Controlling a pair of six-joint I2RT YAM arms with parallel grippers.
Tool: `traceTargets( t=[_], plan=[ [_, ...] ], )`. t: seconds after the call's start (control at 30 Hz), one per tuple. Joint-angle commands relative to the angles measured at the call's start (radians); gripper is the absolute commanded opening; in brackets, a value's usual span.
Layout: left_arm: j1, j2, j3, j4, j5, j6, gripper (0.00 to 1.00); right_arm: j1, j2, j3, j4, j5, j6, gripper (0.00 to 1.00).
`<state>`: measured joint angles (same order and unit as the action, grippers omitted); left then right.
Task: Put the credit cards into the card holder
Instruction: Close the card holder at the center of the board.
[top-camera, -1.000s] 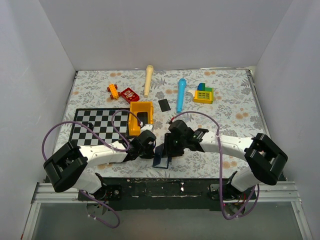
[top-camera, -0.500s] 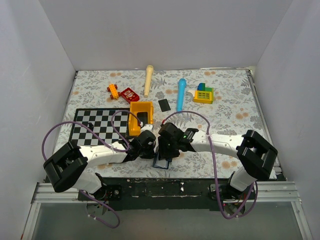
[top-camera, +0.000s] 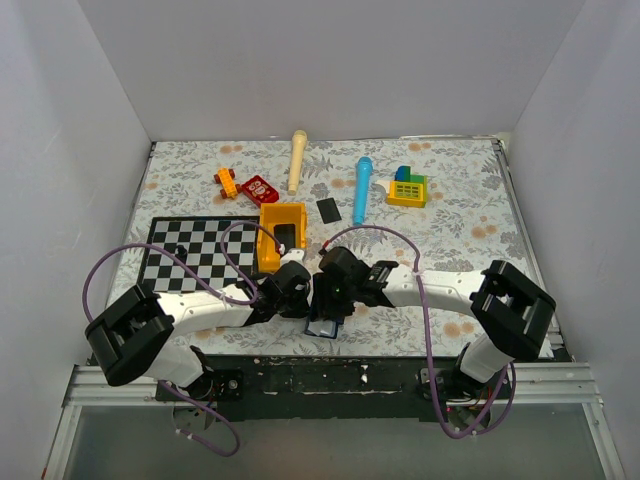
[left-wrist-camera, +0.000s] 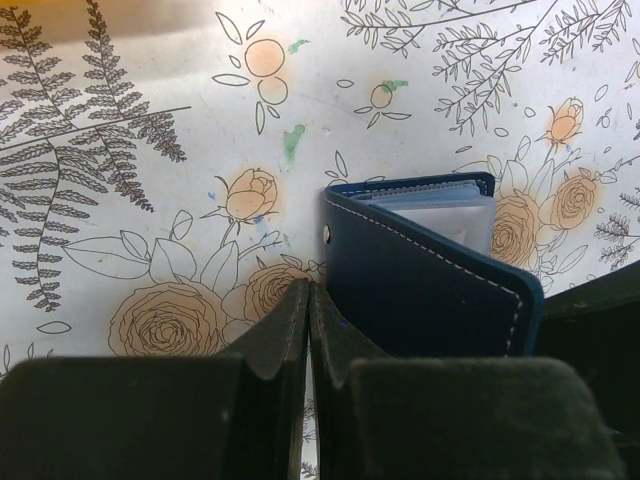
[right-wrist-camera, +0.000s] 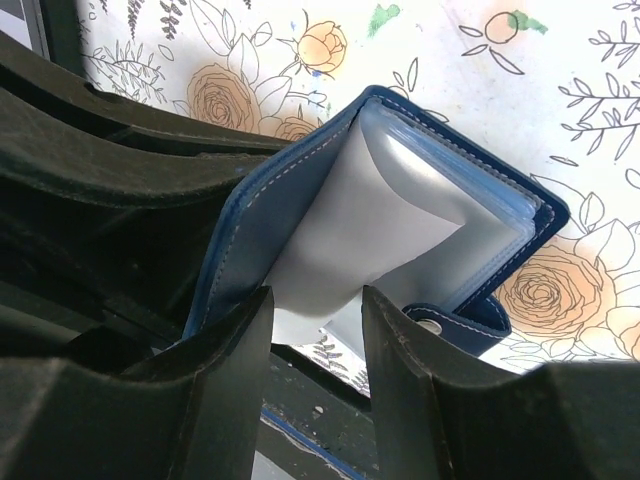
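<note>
The card holder (right-wrist-camera: 255, 220) stands half-open at the desk's (top-camera: 450, 240) near edge. The right fingers (right-wrist-camera: 230, 360), spread, straddle a clear pocket leaf (right-wrist-camera: 340, 240), probably to part it. The left fingers (left-wrist-camera: 275, 345), pressed together, sit just beside its cover, seemingly steadying it. One credit card (top-camera: 328, 210) lies well apart.

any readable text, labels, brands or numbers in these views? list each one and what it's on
No text can be read in any view.
On the small red toy piece: white marks, too small to read.
On the dark navy-blue folding wallet: no brand or print on the cover or on the clear pockets that show.
On the yellow and green toy block: a grid pattern only, no legible letters.
</note>
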<state>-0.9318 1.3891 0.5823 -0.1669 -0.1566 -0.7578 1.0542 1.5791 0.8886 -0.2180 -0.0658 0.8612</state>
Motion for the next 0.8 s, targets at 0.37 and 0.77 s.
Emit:
traceTargets(
  t=[0.37, 0.77],
  plan=[
    [-0.006, -0.006, -0.010, -0.019, 0.006, 0.003, 0.00, 0.018, 0.073, 0.205, -0.385, 0.248, -0.059, 0.49],
    [-0.006, 0.008, 0.020, -0.026, 0.002, 0.015, 0.00, 0.041, 0.033, 0.178, -0.532, 0.360, -0.037, 0.49]
  ],
)
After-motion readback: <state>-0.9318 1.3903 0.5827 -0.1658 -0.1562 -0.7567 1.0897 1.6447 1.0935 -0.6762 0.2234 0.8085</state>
